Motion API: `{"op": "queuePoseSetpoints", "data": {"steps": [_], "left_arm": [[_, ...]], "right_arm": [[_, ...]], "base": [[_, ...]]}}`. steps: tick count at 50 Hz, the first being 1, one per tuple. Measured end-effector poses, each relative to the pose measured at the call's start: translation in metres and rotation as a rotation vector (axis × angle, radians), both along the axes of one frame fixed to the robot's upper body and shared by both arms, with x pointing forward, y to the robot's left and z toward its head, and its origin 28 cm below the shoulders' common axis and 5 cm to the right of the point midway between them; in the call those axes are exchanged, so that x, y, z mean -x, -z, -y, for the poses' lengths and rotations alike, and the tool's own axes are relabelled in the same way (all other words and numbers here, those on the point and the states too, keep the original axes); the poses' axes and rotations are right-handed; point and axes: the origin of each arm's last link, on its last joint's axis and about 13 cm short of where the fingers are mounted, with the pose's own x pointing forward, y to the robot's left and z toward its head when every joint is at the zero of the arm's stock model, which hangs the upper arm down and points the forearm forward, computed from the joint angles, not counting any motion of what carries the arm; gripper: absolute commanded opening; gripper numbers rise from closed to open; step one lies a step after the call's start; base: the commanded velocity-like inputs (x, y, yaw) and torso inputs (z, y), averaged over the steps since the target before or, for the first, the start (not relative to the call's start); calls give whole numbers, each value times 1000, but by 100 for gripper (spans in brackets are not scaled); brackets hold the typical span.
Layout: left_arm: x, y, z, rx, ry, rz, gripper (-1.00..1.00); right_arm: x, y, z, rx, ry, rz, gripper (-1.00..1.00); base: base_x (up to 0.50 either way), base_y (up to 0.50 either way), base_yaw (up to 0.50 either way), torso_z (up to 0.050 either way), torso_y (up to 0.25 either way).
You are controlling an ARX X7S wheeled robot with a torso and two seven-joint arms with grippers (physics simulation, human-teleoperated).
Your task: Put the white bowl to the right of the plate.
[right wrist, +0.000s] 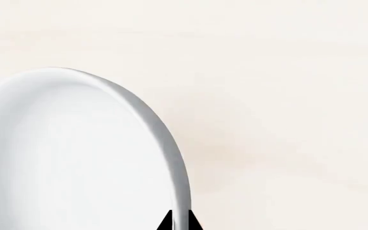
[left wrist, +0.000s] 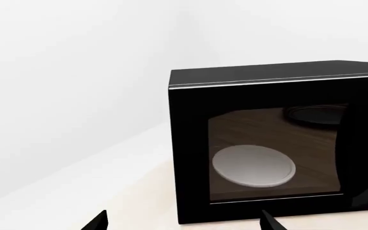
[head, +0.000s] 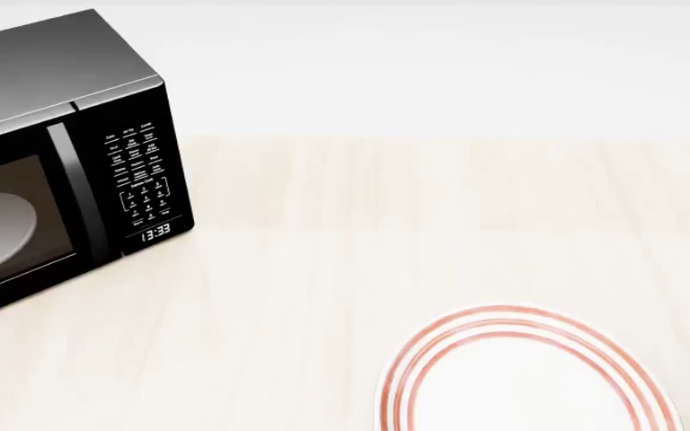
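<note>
- Microwave (head: 57, 153): black, standing at the nine o'clock side of the head view on the pale wooden table (head: 358, 242). Its clock panel reads "13:33"; the keypad labels are too small to read. No brand is visible. A pale dish (left wrist: 254, 165) lies behind the door window.
- Left gripper (left wrist: 184, 221): only two dark tips show at the frame edge of its wrist view, set well apart, so the fingers are spread and hold nothing. It faces the microwave door.
- Plate (head: 531, 373): red-ringed, at five o'clock in the head view, partly cut off by the frame.
- White bowl (right wrist: 75, 158): seen only in the right wrist view, so its place relative to the plate cannot be told.
- Right gripper (right wrist: 178, 223): two dark tips pinch the bowl's rim between them, closed on it.
- Risk, as judged: a rim-only pinch on glossy ware could slip or tilt the bowl; setting it down unseen could strike the plate.
</note>
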Motion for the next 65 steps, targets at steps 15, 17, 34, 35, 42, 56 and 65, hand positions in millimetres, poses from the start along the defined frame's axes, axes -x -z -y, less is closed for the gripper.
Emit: {"op": "queuePoseSetpoints", "data": {"steps": [15, 17, 34, 35, 42, 56, 65], "left_arm": [[0, -2, 0, -3, 0, -1, 100], [0, -2, 1, -3, 0, -1, 100], [0, -3, 1, -7, 1, -2, 100], [0, -3, 1, -7, 1, -2, 100], [0, -3, 1, -8, 2, -2, 100], [1, -3, 2, -10, 3, -3, 100], [1, -3, 2, -10, 4, -2, 100]], "right_arm": [[7, 22, 7, -8, 33, -40, -100], [7, 25, 8, -9, 37, -45, -100], [12, 45, 16, -21, 61, -79, -100], [12, 46, 16, -22, 62, -80, -100], [12, 50, 17, -26, 62, -87, -100], [8, 47, 16, -3, 36, -33, 100], [5, 39, 12, 42, 16, -8, 100]], "base": [[0, 0, 0, 0, 1], [0, 0, 0, 0, 0], [0, 0, 0, 1, 0], [0, 0, 0, 0, 10], [0, 0, 0, 0, 0], [0, 0, 0, 0, 0], [0, 0, 0, 0, 0]]}}
